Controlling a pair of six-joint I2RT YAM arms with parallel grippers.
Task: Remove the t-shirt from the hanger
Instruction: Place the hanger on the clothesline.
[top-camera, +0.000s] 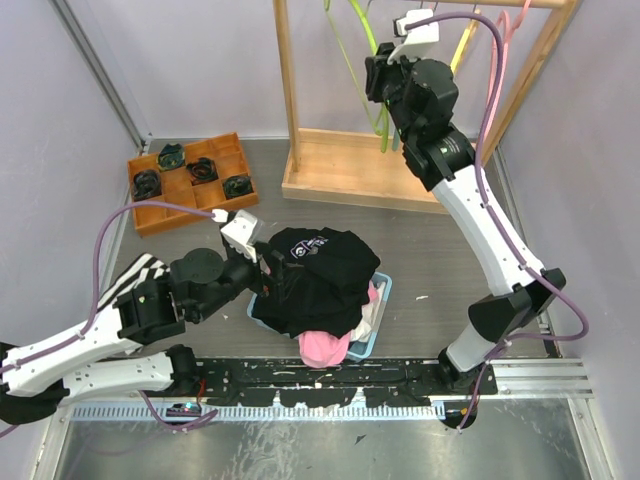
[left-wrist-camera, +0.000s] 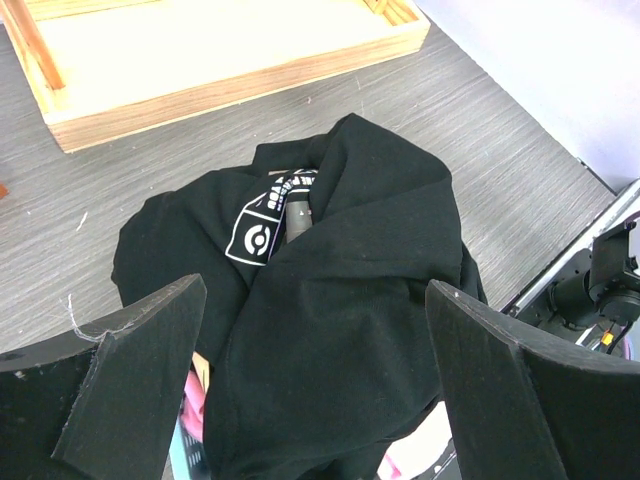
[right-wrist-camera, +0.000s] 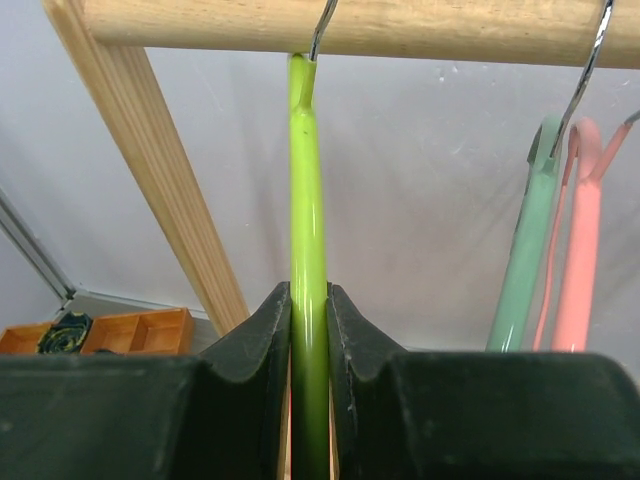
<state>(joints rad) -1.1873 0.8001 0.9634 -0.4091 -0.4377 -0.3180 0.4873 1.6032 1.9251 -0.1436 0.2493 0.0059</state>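
Observation:
The black t-shirt (top-camera: 315, 275) with a white neck label lies crumpled on top of a heap of clothes in a light blue basket (top-camera: 381, 290); it fills the left wrist view (left-wrist-camera: 340, 300). My left gripper (top-camera: 262, 268) is open just left of the heap, its fingers (left-wrist-camera: 150, 350) apart on either side of the black cloth. My right gripper (top-camera: 382, 75) is raised at the wooden rack and shut on the bare lime green hanger (right-wrist-camera: 308, 220), which hangs by its hook from the rail (right-wrist-camera: 420, 22).
Mint green (right-wrist-camera: 525, 240) and pink hangers (right-wrist-camera: 580, 240) hang further right on the rail. The rack's wooden base (top-camera: 350, 170) stands at the back. An orange tray (top-camera: 190, 180) of dark items sits back left. A striped cloth (top-camera: 135, 275) lies under the left arm.

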